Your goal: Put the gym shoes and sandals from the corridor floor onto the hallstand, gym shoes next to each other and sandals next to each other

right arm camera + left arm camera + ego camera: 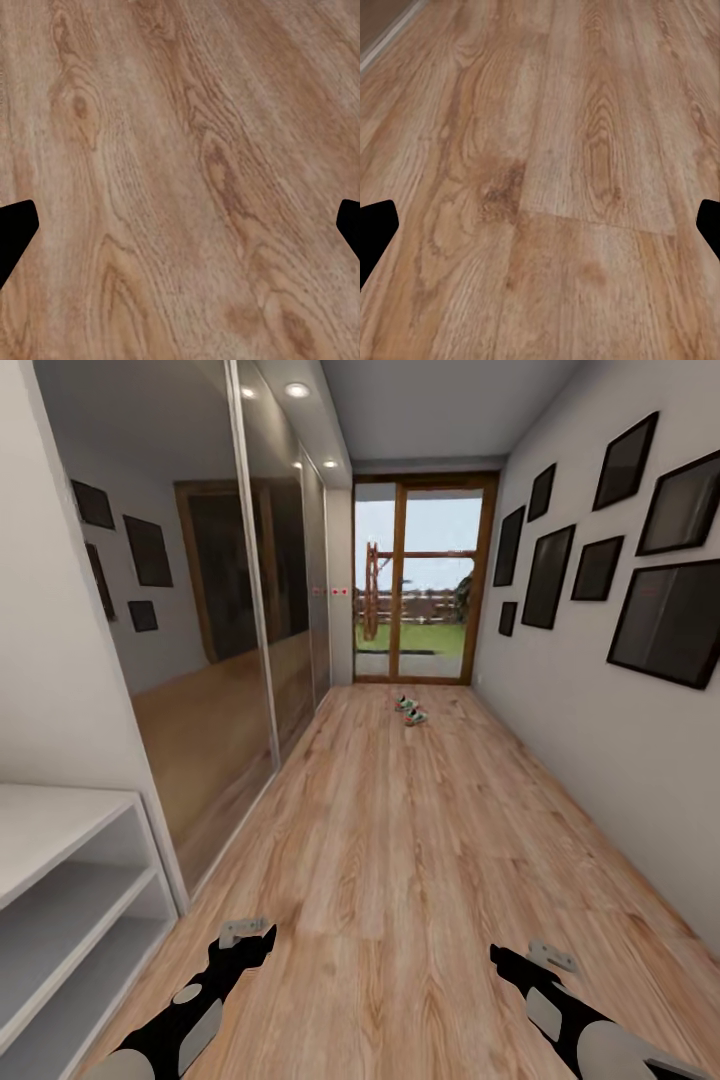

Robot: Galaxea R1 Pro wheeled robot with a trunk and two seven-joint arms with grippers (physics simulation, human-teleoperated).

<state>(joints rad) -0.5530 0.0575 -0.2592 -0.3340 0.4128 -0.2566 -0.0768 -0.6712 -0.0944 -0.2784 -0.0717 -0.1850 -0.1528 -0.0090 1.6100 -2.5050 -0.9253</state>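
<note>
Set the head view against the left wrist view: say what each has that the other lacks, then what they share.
Head view alone: the gym shoes far down the corridor near the glass door, a white shelf unit, mirrored wardrobe doors, dark picture frames, and the right hand.
Left wrist view alone: a close look at the planks' grain and knots.
Both: the corridor floor and the open, empty left hand.

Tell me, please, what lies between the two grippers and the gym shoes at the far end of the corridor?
In the head view, only bare wood-plank corridor floor stretches from the left gripper and right gripper to the gym shoes.
</note>
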